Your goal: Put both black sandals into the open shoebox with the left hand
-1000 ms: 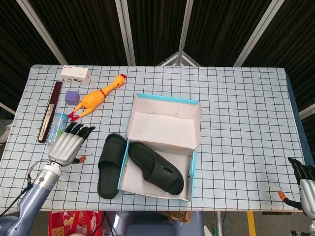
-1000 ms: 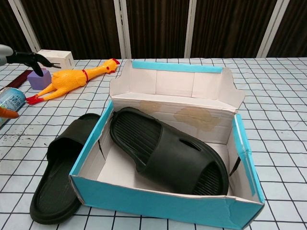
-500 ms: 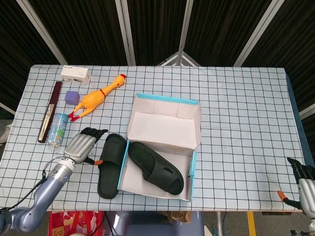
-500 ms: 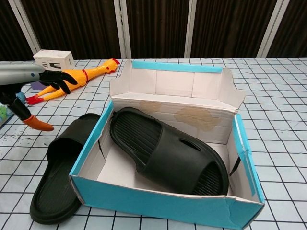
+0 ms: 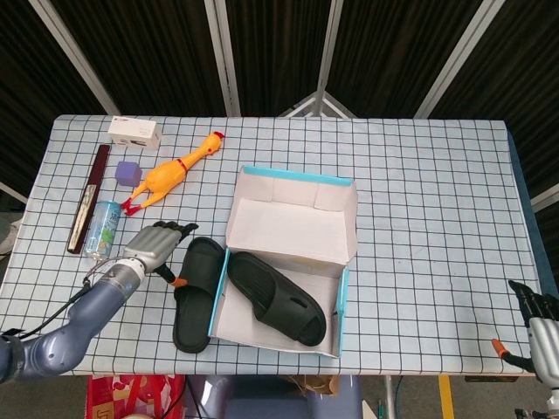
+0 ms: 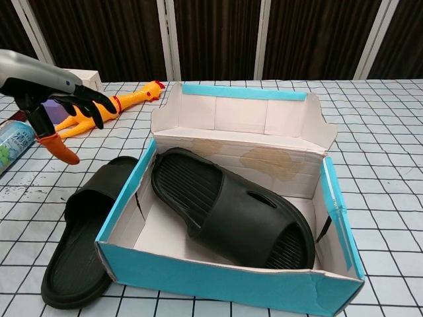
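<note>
Sandals are the subject here, and we take the scene from largest item to smallest. We note a checked table (image 5: 419, 218). On it, the open shoebox (image 5: 293, 229) sits near centre, lid flap raised at its 12 o'clock side. One black sandal (image 5: 276, 296) already lies inside the box, slanted across the floor. The second sandal (image 5: 193, 292) lies flat on the table at the box's 9 o'clock, just beside the blue wall and possibly touching it.

We see the left hand (image 5: 155, 247) at the 10 o'clock side of that outer sandal, near its strap end, raised off the cloth in the chest view. Its fingers (image 6: 89, 99) are spread and point toward the sandal; it holds nothing. The right hand (image 5: 540, 325) sits at the table's 4 o'clock corner, well apart; it is mostly spread.

Further off at 10 o'clock lie a dark flat stick (image 5: 90, 198), a rubber chicken (image 5: 170, 171), a drink can (image 5: 102, 228), a white carton (image 5: 134, 133) and a purple cube (image 5: 128, 171).

We judge the task half done: the reach for the second sandal is in hand. The next move calls for lowering over the strap, closing on it, then lifting clear of the box wall.
</note>
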Controlling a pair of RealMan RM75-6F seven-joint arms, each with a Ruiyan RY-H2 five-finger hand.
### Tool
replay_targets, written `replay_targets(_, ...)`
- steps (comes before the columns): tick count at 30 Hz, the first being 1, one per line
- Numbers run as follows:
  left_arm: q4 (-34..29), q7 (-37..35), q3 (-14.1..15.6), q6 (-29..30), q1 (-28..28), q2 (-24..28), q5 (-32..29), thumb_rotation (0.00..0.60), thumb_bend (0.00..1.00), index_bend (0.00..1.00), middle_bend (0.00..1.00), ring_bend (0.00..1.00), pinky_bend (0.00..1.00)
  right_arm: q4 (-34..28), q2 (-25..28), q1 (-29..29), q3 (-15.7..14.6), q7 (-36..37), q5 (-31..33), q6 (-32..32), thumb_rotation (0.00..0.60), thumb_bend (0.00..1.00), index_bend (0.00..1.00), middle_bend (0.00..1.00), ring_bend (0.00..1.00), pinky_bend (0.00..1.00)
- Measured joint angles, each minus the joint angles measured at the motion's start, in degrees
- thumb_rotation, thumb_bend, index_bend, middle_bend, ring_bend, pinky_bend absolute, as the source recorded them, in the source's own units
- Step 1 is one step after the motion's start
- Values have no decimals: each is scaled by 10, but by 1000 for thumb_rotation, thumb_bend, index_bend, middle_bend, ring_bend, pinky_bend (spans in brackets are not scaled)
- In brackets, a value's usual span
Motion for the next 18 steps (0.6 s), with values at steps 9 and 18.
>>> replay_targets(9,-12,121,69,87,-134,-38,-129,574,163,44,146,67,82,-2,3,-1,0,3,5,-1,600,254,86,118,144,87)
replay_targets(18,16,136,95,124,-139,-94,-102,596,166,31,146,60,75,-1,5,-1,-1,9,3,-1,600,254,87,118,144,87)
